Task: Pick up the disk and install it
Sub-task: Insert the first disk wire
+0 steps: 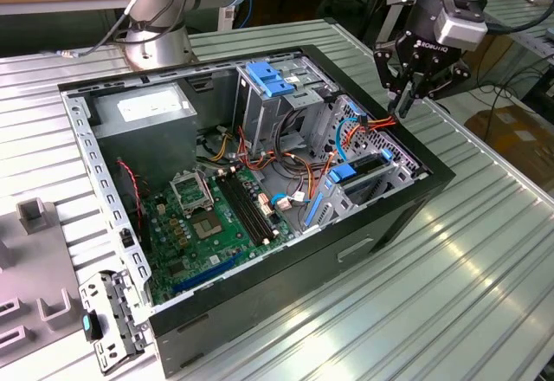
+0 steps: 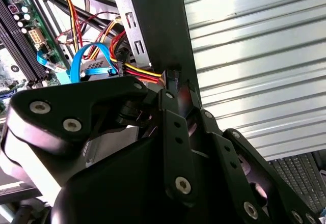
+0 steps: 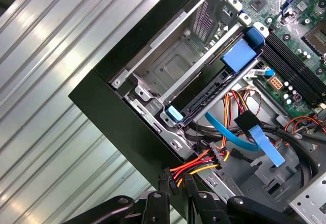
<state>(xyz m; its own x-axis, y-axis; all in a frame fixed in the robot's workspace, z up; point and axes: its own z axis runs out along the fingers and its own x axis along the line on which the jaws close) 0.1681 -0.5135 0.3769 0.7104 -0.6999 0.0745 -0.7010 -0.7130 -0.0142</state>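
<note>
The disk (image 1: 362,168) stands on edge in the lower drive bay of the open computer case (image 1: 286,268), its blue carrier showing at both ends. In the first wrist view the disk (image 3: 214,94) is a dark strip between blue tabs, with its label face hidden. My gripper (image 1: 403,108) hangs over the case's wall at the exterior view's right. It is part open beside a black connector (image 2: 169,77) that ends a bundle of red, orange and yellow wires (image 3: 196,163). The fingertips (image 3: 165,186) sit right at the case rim, a short way from the disk.
A green motherboard (image 1: 216,216) fills the case floor, with a grey power-supply box (image 1: 143,108) behind it. A grey cage with a blue clip (image 1: 268,78) stands near the disk bay. Blue flat cables (image 3: 239,132) and loose wires cross between them. Ribbed table (image 1: 485,260) surrounds the case.
</note>
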